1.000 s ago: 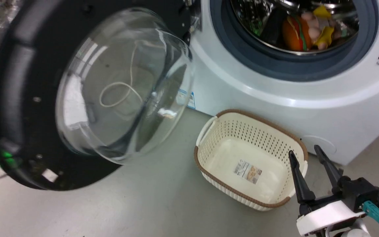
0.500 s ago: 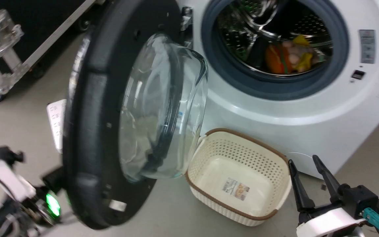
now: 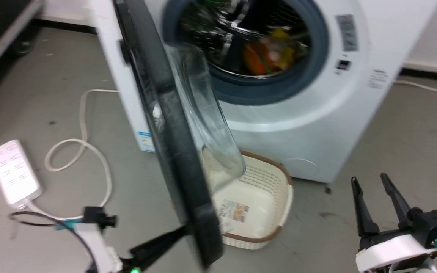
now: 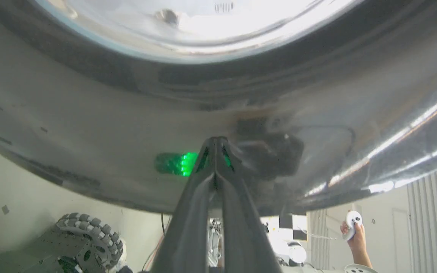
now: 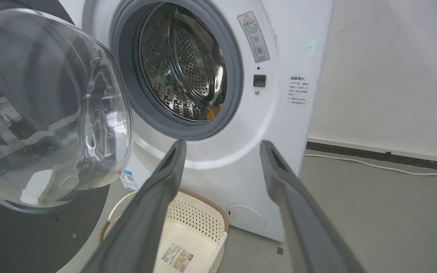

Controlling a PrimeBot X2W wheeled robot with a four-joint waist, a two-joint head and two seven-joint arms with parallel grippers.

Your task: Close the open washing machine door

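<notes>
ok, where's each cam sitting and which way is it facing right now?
Head: on the head, facing forward and down at the washer, edge-on door and basket; left gripper lower left, right gripper lower right.
Left wrist: on the left arm, facing the door's black rim close up; own shut fingers, tips at the rim.
Right wrist: on the right arm, facing the drum between own open fingers.
Shared: head and right wrist both show washer, door glass, basket.

washing machine (image 3: 279,125): 1 | door (image 3: 173,151): 1, hinged on the washing machine | basket (image 3: 252,242): 1, in front of the washing machine | power strip (image 3: 11,172): 1, left of the washing machine | grippers: 2, left gripper (image 4: 215,141) and right gripper (image 3: 368,176)
</notes>
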